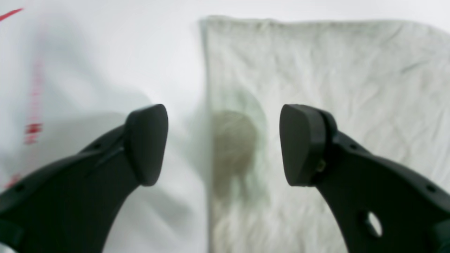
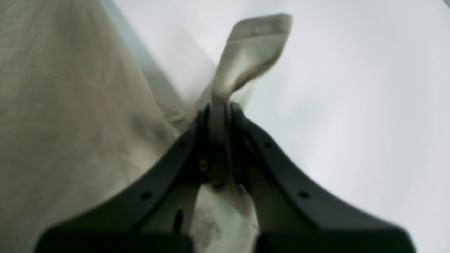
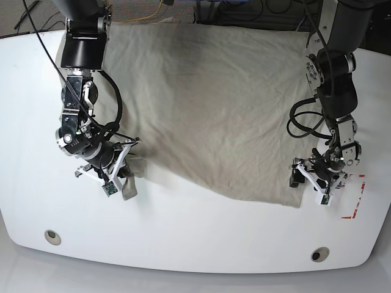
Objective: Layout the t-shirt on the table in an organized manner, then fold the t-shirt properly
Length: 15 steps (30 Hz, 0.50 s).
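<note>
Gripping a near-left corner of the t-shirt (image 3: pixel 208 110), the right gripper (image 3: pixel 125 171) is clamped on bunched cloth; the shirt lies spread over the far counter (image 3: pixel 183 238). At the near-right corner, the left gripper (image 3: pixel 313 178) hangs agape. Risk: a one-sided pull could skew or rumple the shirt

The right gripper (image 2: pixel 218 116) is pinching its jaws tight together at the end of an arm bending down and inward, while the left gripper (image 1: pixel 223 144) is hanging with its jaws spread wide, pointing downward
</note>
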Each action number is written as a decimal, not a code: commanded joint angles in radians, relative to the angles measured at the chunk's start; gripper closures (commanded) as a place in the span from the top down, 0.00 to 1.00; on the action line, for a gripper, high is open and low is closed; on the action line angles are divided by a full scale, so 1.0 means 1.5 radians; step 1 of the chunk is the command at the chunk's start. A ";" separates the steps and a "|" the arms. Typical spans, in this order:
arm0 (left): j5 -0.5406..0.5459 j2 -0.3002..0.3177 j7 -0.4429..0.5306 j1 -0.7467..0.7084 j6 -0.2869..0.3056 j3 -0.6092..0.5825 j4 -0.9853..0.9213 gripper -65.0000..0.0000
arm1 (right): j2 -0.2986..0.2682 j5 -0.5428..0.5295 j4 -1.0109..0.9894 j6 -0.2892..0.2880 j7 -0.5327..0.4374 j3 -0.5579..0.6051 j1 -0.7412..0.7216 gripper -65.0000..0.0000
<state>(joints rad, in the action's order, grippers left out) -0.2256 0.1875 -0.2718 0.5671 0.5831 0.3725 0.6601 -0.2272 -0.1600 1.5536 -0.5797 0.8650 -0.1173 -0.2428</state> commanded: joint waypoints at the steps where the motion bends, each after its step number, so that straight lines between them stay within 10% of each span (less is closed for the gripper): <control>1: 0.011 0.007 0.029 0.032 0.002 -0.001 -0.020 0.70 | -0.007 -0.004 0.031 0.000 -0.015 -0.003 -0.015 0.00; 15: 0.012 0.001 0.028 0.041 0.002 -0.002 -0.062 0.69 | -0.007 -0.004 0.079 0.000 0.003 -0.036 0.018 0.00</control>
<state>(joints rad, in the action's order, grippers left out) -0.2203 0.1837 -0.2432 0.5964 0.5831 0.3702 0.5549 -0.2241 -0.1608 1.6306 -0.5797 0.8745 -0.1413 -0.1986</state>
